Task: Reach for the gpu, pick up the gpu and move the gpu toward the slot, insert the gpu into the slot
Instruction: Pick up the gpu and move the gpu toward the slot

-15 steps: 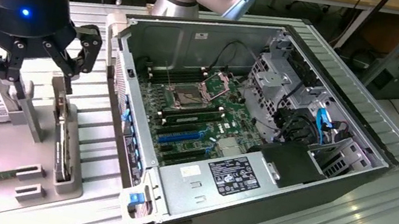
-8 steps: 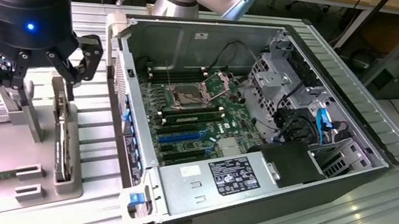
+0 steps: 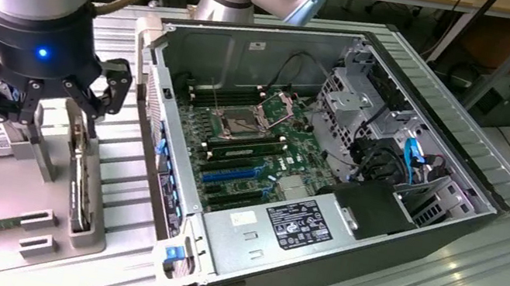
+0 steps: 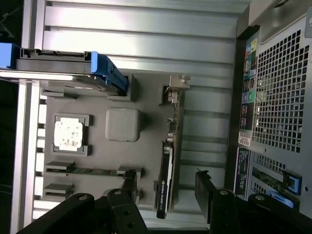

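Grey tray (image 3: 12,183): gpu (image 3: 81,175) upright under gripper (image 3: 44,104) (jaws spread).

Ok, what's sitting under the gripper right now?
The gpu stands on edge in the grey holder tray, directly below the open gripper. Its lower edge is sunk in the tray's slot, so the connector there cannot be seen.

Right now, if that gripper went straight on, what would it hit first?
Most likely the gpu, standing on edge in the grey fixture; the wrist view shows it between the open gripper's fingers, depth unclear.
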`<act>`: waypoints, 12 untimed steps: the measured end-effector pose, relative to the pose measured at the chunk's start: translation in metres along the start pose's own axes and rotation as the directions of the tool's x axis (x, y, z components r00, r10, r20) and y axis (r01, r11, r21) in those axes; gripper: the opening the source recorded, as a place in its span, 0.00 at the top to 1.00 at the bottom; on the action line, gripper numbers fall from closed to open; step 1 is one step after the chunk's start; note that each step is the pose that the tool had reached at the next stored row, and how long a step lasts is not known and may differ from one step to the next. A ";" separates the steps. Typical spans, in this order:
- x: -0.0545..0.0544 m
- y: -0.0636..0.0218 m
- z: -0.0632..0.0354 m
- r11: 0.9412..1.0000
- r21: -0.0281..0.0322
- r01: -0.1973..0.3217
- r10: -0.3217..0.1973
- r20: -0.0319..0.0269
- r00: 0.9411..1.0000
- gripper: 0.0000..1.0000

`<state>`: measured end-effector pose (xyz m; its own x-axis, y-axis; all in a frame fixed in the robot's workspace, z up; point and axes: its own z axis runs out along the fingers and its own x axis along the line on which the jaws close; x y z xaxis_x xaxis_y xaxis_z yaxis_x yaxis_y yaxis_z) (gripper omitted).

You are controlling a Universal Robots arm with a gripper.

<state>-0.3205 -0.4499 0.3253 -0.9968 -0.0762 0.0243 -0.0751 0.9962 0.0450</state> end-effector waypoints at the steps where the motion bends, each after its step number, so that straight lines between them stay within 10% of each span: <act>1: 0.000 -0.0001 0.0017 1.000 0.000 0.000 0.000 0.000 1.000 0.40; 12: 0.000 -0.0057 0.0211 1.000 0.000 0.000 0.000 0.000 1.000 0.40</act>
<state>-0.3202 -0.4546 0.3040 -0.9968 -0.0761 0.0243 -0.0749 0.9962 0.0448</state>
